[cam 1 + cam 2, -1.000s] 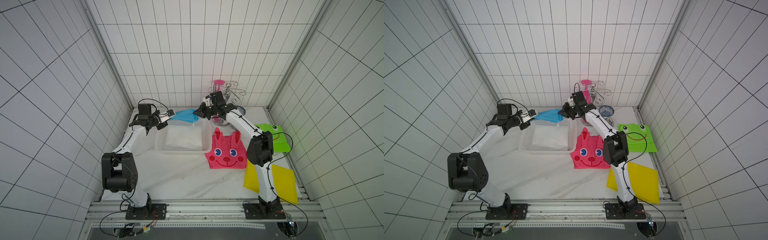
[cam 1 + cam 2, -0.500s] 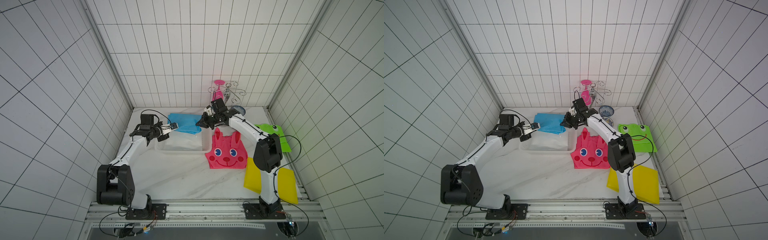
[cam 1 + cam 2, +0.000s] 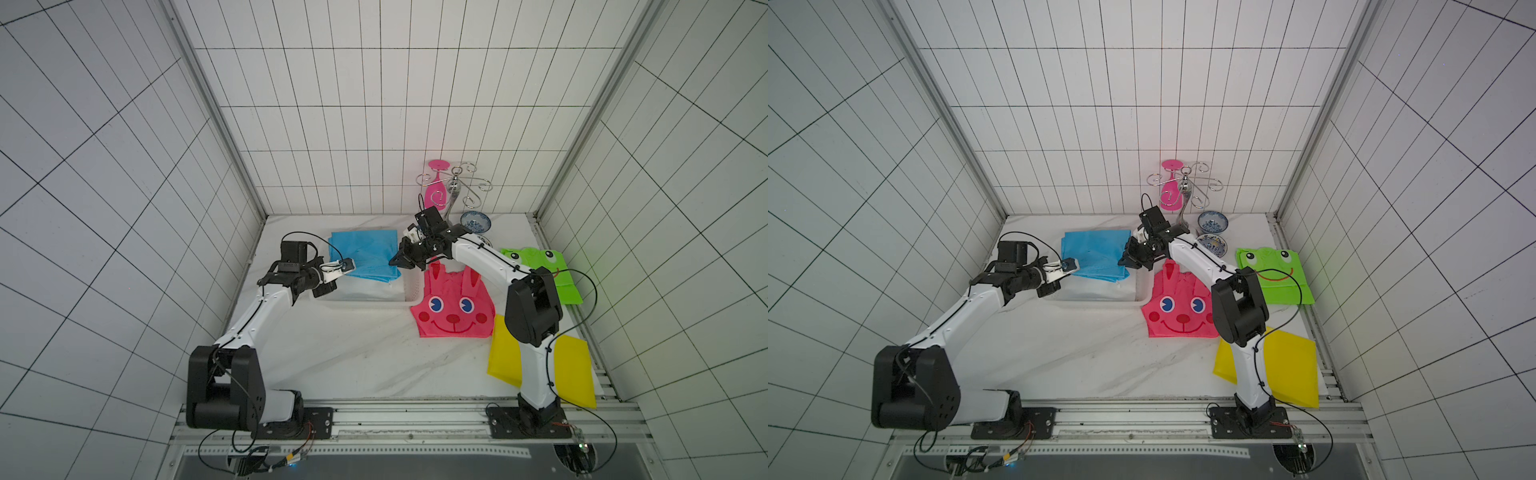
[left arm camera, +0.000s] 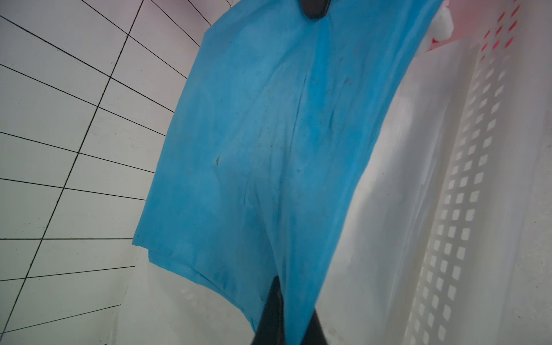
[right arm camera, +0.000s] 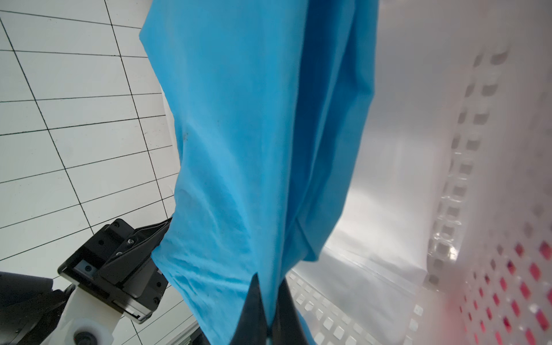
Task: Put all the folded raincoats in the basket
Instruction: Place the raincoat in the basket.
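Observation:
The folded blue raincoat (image 3: 365, 256) (image 3: 1096, 257) hangs stretched between my two grippers over the far part of the white basket (image 3: 365, 306) (image 3: 1100, 304). My left gripper (image 3: 347, 264) (image 3: 1070, 264) is shut on its left edge. My right gripper (image 3: 395, 260) (image 3: 1124, 261) is shut on its right edge. In the left wrist view the blue raincoat (image 4: 268, 149) runs up from my left gripper (image 4: 288, 316), with the basket's perforated wall (image 4: 466, 185) beside it. In the right wrist view the raincoat (image 5: 263, 143) fills the middle above my right gripper (image 5: 268, 307), over the basket floor (image 5: 388, 185).
A pink bunny raincoat (image 3: 453, 307) lies right of the basket, a green frog one (image 3: 548, 270) farther right, a yellow one (image 3: 573, 370) at the front right. A wire rack with a pink glass (image 3: 453, 191) and blue-patterned bowls (image 3: 476, 220) stand at the back.
Both grippers have carried the blue raincoat from the back of the table toward the front and lower, so it now hangs over the basket.

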Controlling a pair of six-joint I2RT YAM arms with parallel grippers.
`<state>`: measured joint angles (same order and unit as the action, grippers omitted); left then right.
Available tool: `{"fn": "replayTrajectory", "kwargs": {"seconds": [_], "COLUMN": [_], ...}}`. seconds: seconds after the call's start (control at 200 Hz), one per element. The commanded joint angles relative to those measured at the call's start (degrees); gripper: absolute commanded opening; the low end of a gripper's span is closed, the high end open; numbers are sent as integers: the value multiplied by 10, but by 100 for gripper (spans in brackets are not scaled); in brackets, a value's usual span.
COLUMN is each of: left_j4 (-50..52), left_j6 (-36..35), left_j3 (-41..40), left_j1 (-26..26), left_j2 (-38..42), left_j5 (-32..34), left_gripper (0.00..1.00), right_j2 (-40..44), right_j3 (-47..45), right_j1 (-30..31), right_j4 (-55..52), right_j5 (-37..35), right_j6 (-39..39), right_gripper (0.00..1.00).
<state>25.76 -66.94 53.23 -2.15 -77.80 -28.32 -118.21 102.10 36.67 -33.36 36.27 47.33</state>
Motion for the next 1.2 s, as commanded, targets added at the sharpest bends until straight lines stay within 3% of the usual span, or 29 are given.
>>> {"fn": "replayTrajectory", "kwargs": {"seconds": [0.0, 0.195, 0.415, 0.55, 0.73, 0.929, 1.044, 1.104, 1.199], "left_j4": [-2, -3, 14, 31, 70, 46, 35, 19, 26], "left_j6": [8, -1, 20, 38, 105, 219, 246, 262, 312], "left_j3": [-27, -45, -47, -47, -4, 37, 37, 30, 49], "left_j1": [15, 14, 16, 26, 73, 77, 76, 71, 43], "left_j2": [23, 6, 19, 52, 76, 51, 40, 38, 22], "left_j5": [45, 42, 38, 13, -79, -52, -68, -72, -10], "left_gripper": [0, 5, 37, 38, 39, 39, 39, 40, 40], "right_j2": [14, 17, 14, 12, 5, 18, 41, 41, 34], "right_j3": [-32, -69, -83, -86, -87, -115, -147, -141, -123], "right_j1": [-18, -16, -6, -2, 28, 47, 49, 49, 46], "right_j4": [-50, -48, -43, -43, -41, 13, 58, 49, 15], "right_j5": [-75, -73, -89, -91, -61, -74, -100, -116, -132], "right_j6": [-26, -27, -26, -27, -16, 66, 97, 81, 52], "right_gripper": [0, 0, 0, 0, 0, 0, 0, 7, 23]}}
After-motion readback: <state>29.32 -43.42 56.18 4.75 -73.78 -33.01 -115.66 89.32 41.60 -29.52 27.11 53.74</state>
